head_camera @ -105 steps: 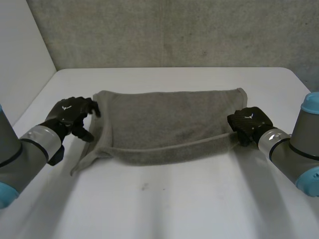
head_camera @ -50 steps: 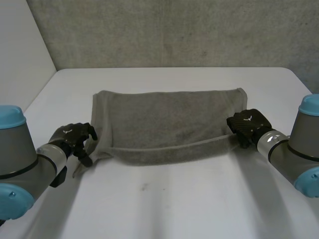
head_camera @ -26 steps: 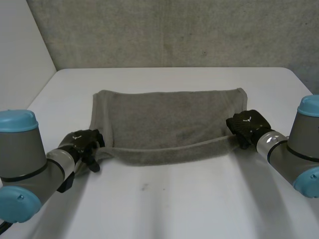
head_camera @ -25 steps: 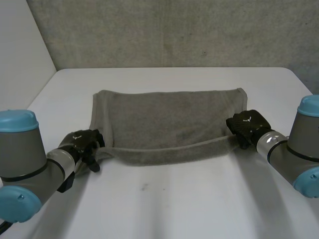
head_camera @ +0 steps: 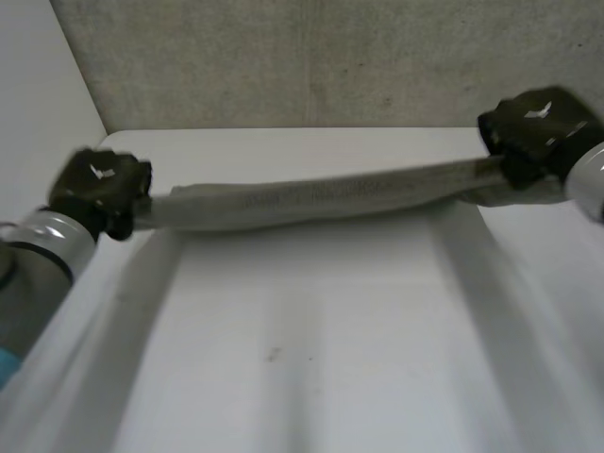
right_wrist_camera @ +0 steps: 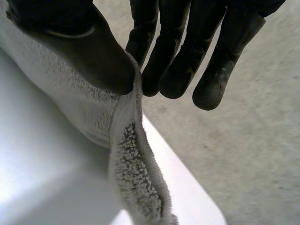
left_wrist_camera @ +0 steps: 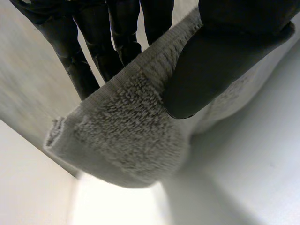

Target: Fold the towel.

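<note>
One towel is held stretched as a bunched band over the one white worktop, running from approx. 9 o'clock to 2 o'clock in the head view, btw. two hands. Its left end is pinched by the left hand, thumb vs. fingers, and its right end likewise by the right hand. One small white emblem is carried on the back of each hand, too small to be read.

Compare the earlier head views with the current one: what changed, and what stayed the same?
The left hand grasped the towel at its left end; both hands rose, lifting it off the table, stretched between them. The right hand kept its grip.
</note>
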